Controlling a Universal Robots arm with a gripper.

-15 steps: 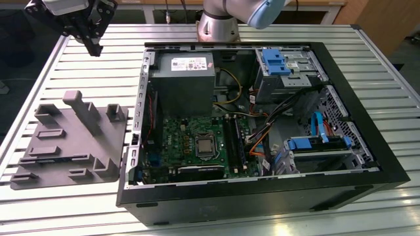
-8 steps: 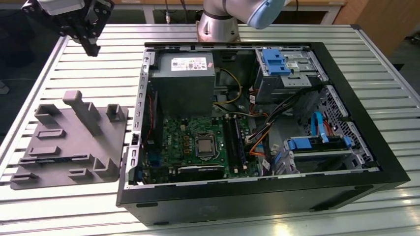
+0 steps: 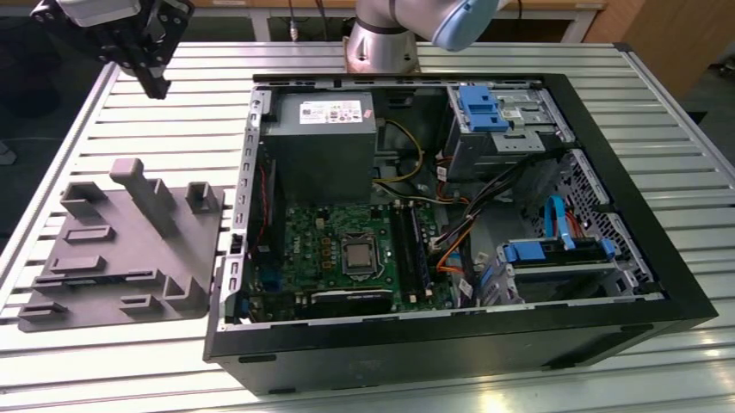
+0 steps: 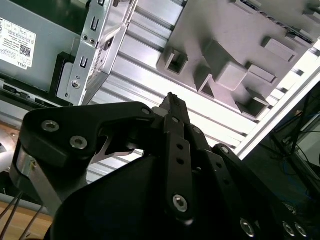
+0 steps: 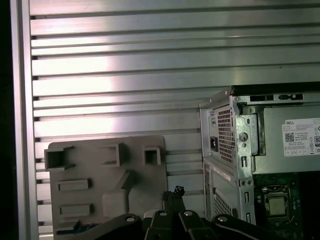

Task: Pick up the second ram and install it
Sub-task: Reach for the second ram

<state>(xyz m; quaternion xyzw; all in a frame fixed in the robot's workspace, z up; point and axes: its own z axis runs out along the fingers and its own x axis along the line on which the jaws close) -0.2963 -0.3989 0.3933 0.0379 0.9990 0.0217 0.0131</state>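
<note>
Your gripper (image 3: 151, 84) hangs pinched together, empty, above the table (image 3: 172, 129) corner. The second ram (image 3: 414, 249) looks seated beside the CPU (image 3: 358, 255), unsure. It's light, stiff and fragile: take it by its long edges, off the chips.

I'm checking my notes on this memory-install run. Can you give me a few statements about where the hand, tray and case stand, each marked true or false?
1. The hand hangs over the table, outside the computer case. True.
2. The case is closed by its side panel. False: it lies open, with the green motherboard exposed.
3. The gray tray lies to the exterior view's right of the case. False: it lies to the exterior view's left of it.
4. A bare processor sits on the motherboard. True.
5. The hand grips a memory stick. False: its fingers are shut, with no stick seen between them.
</note>
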